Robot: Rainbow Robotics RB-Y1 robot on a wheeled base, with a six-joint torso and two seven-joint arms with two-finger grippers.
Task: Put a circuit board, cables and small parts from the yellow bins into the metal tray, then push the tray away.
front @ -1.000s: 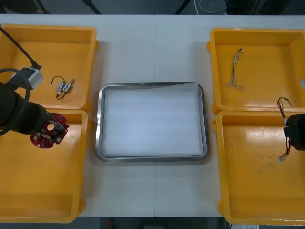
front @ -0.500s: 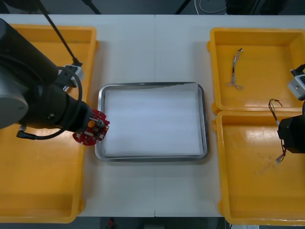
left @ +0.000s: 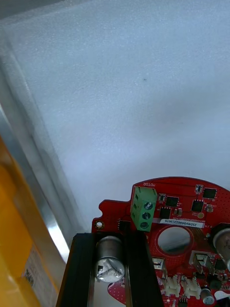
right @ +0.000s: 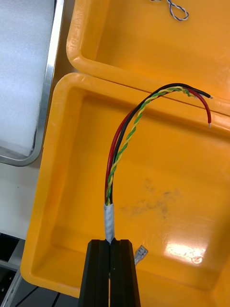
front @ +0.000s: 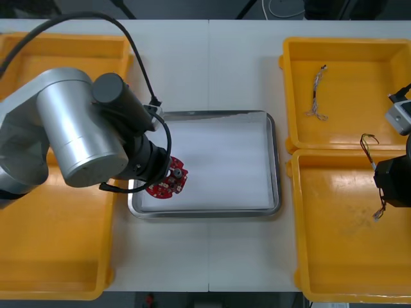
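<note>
My left gripper (front: pixel 162 173) is shut on a round red circuit board (front: pixel 169 186) and holds it over the front left part of the metal tray (front: pixel 275 160). In the left wrist view its fingers (left: pixel 81 268) clamp a silver cylinder on the board (left: pixel 177 225), above the tray's white inside (left: pixel 120 96). My right gripper (front: pixel 388 184) hangs over the near right yellow bin (front: pixel 334 256), shut on a red and yellow cable (front: pixel 369 146). The right wrist view shows the right gripper (right: pixel 110 243) pinching the taped middle of that cable (right: pixel 123 144), whose wires arch up over the bin.
A twisted blue and white cable (front: pixel 317 95) lies in the far right bin (front: pixel 347 48). My left arm covers much of the far left bin (front: pixel 64 38). The near left bin (front: pixel 51 256) lies beside the tray. Bare table runs in front of and beyond the tray.
My left arm has swung right, carrying the circuit board from over the near left bin to over the tray. The right gripper with its cable has shifted slightly.
</note>
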